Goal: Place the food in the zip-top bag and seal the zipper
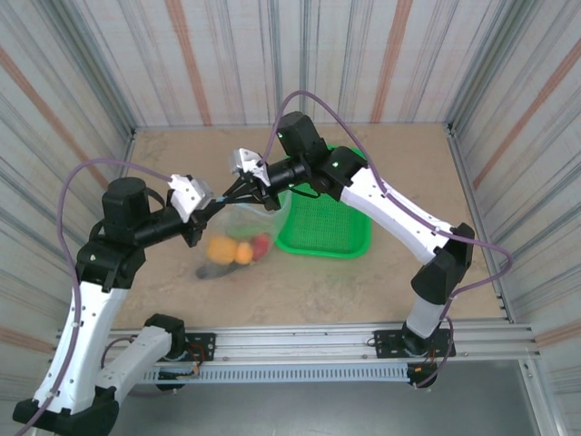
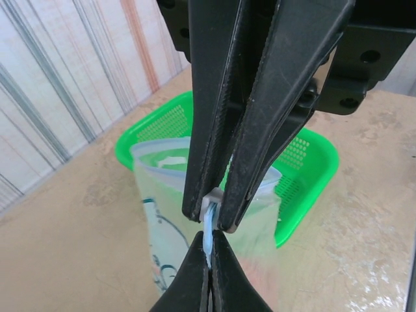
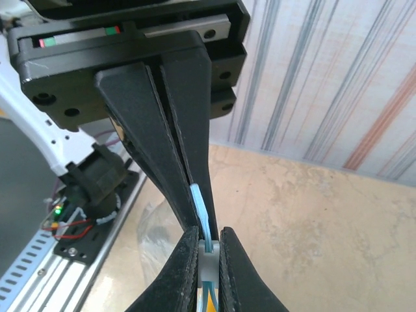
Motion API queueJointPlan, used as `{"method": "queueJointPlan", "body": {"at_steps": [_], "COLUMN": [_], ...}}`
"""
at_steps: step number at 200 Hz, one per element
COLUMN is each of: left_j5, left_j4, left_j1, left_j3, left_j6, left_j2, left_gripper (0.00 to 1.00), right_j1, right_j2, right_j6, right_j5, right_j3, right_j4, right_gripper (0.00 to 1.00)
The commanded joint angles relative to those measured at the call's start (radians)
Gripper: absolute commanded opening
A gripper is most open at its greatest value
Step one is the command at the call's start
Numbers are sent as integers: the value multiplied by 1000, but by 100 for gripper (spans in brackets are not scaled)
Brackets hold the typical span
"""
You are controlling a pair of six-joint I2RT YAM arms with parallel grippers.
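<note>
The left gripper (image 2: pixel 208 244) is seen fully closed. Its two black fingers are pressed flat together on the light-blue zipper (image 3: pixel 197 203), which is pinched between the tips. Directly opposite, tip to tip, the right gripper (image 2: pixel 213 209) is closed down to a narrow slit on the same strip — a small white piece of the closure is clamped between its fingertips, just beside the left gripper's tips.

The zip-top bag (image 2: pixel 162 221) is held up by this edge and hangs below both grippers, with its mouth bowed open beyond the pinch point. In the overhead view the food (image 1: pixel 238 248) is seen gathered in the bag's bottom — orange, yellow and red pieces, with a dark one lowest. The bag is placed just left of the green mesh basket (image 1: pixel 331 232). Whether its bottom touches the table (image 1: pixel 381 291) cannot be told.

The left arm is bent at the elbow, with its forearm stretched to the right towards the table's middle. The right arm is extended from its base up and left across the basket, and its fingers are pointed down-left to meet the other pair.
</note>
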Motion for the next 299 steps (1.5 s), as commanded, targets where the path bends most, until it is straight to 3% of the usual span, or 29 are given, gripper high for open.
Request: {"method": "queueJointPlan", "body": {"at_steps": [1,65,109,160,267,299], "left_j5": [-11,-70,-190,-250,-540,-565], "left_j4": [127,176,232,275,328,343], "left_j1": [4,3,4,5,5,6], "left_j3": [92,127,88,33,-9,-26], "left_j6": [23,31,24,15,29,31], "left_j2": [-21,-23,-49,-72,-94,-97], "left_gripper": [0,0,0,0,0,0], "right_j1": [-25,-42,-65,-92,-135,-153], "right_j2": [-13,-44,-84,-147,-252,-286], "right_j6": [45,73,98,114,125,142], "right_j5": [105,169,232,339,469,493], "right_j3": [6,-44,-136,-254,-452,-515], "right_j4": [-42,-40,-41,-50,-89,-85], "right_gripper": [0,0,0,0,0,0]}}
